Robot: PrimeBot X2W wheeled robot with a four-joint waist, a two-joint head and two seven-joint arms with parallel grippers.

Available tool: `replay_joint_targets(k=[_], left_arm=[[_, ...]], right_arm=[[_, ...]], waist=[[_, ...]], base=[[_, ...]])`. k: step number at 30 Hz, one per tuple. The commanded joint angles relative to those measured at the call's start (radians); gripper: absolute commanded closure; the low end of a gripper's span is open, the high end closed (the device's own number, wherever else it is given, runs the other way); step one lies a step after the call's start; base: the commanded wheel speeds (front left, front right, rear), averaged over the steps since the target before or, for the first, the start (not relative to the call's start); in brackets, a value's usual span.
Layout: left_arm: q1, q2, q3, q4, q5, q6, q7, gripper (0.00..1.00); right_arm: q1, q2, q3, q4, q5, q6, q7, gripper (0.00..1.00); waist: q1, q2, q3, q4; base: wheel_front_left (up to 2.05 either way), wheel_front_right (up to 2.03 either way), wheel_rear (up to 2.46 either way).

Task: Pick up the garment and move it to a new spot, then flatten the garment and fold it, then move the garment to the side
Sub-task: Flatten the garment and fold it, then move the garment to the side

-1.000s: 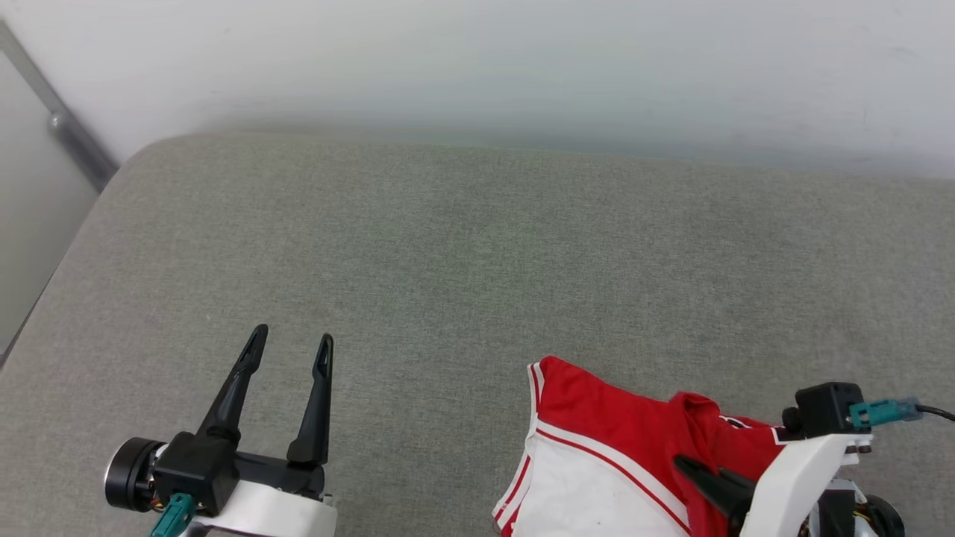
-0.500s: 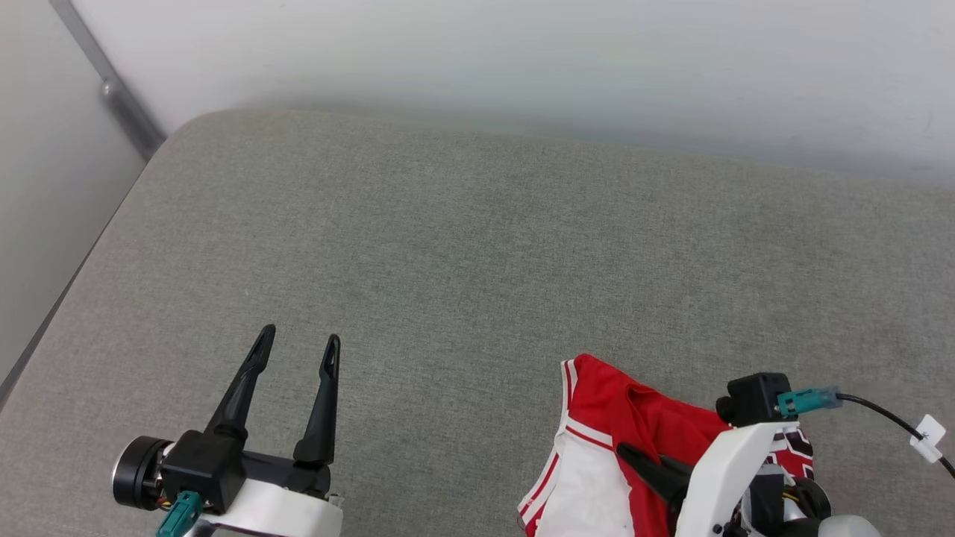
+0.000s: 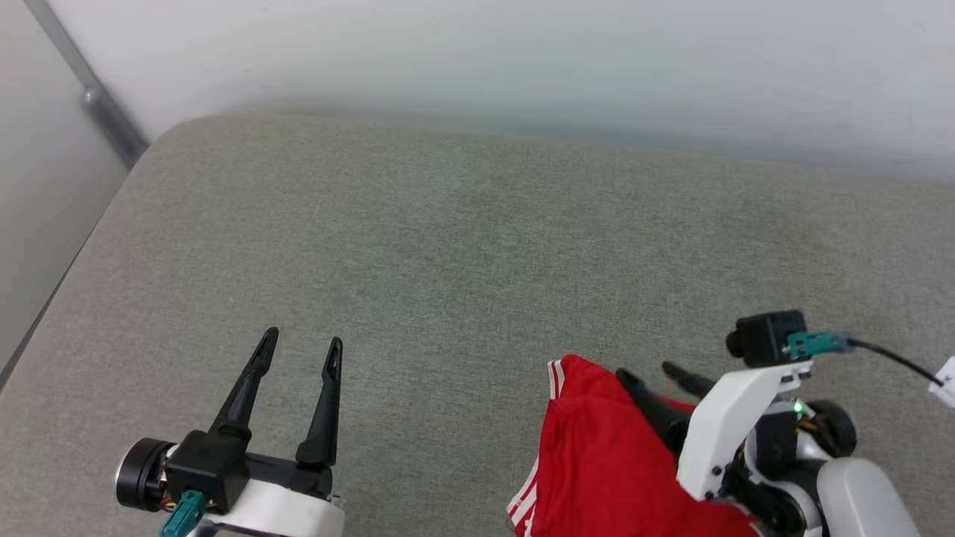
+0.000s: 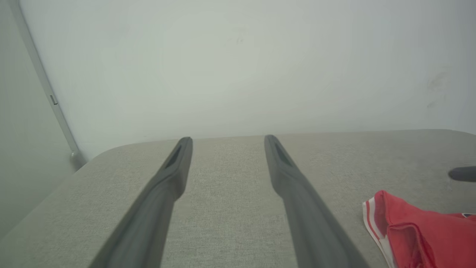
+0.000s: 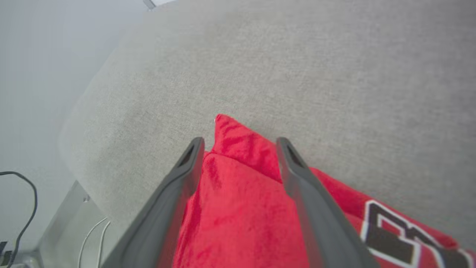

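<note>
The garment (image 3: 589, 455) lies bunched on the grey padded surface (image 3: 462, 246) at the lower right, red side up, with striped trim at its far-left corner. My right gripper (image 3: 646, 371) hovers over its far edge with its fingers apart. In the right wrist view the right gripper (image 5: 240, 140) is open, red cloth (image 5: 238, 201) lies loose between and under the fingers, and black print (image 5: 394, 234) shows at the lower right. My left gripper (image 3: 302, 341) stands open and empty at the lower left, well left of the garment (image 4: 420, 234). The left wrist view shows the left gripper (image 4: 227, 138) over bare surface.
A pale wall (image 3: 485, 60) runs behind the surface's far edge. The surface's rounded left edge drops off beside a metal strip (image 3: 104, 119). Cables (image 5: 22, 208) hang off the surface's edge in the right wrist view. A dark fingertip (image 4: 461, 173) of the other arm enters the left wrist view at right.
My right gripper has opened and let go of the garment, which now lies with its red side up and its white panel hidden. The head camera has shifted. My left gripper stays open.
</note>
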Motion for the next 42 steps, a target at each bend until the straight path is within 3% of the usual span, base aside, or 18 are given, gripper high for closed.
replay_joint_targets(k=[1,6,10,13,21,28,42], left_arm=[[-0.008,0.0,0.002,-0.001,0.001,-0.001,-0.002,0.0],[-0.008,-0.001,0.001,-0.003,-0.004,-0.001,-0.002,0.0],[-0.014,-0.006,-0.003,-0.007,-0.001,-0.001,-0.002,0.0],[-0.015,-0.004,-0.003,-0.005,-0.004,-0.001,-0.002,0.0],[-0.012,-0.007,-0.004,-0.008,-0.023,-0.001,-0.002,0.0],[0.015,-0.018,-0.003,-0.02,-0.052,-0.001,-0.002,0.0],[0.032,-0.013,-0.012,-0.021,-0.043,-0.001,-0.002,0.0]], right_arm=[[-0.023,-0.002,-0.011,-0.008,-0.032,0.0,-0.011,0.0],[-0.089,-0.11,-0.067,-0.038,-0.208,0.0,-0.107,0.0],[-0.119,-0.255,-0.141,-0.055,-0.339,-0.001,-0.268,0.0],[-0.098,-0.296,-0.209,-0.069,-0.357,-0.001,-0.36,0.0],[0.016,-0.229,-0.322,-0.149,-0.285,-0.001,-0.56,0.0],[0.188,-0.109,-0.336,-0.256,-0.265,0.0,-0.727,0.0],[0.229,-0.108,-0.309,-0.203,-0.271,0.0,-0.764,0.0]], waist=[[0.0,-0.0001,-0.002,-0.009],[0.0,-0.0001,-0.005,-0.044],[0.0,-0.0001,-0.003,-0.074],[0.0,-0.0001,-0.001,-0.088],[0.0,-0.0001,0.005,-0.111],[0.0,-0.0001,0.003,-0.121],[0.0,-0.0001,-0.009,-0.111]], base=[[0.0,0.0,0.0],[0.0,0.0,0.0],[0.0,0.0,0.0],[0.0,0.0,0.0],[0.0,0.0,0.0],[0.0,0.0,0.0],[0.0,0.0,0.0]])
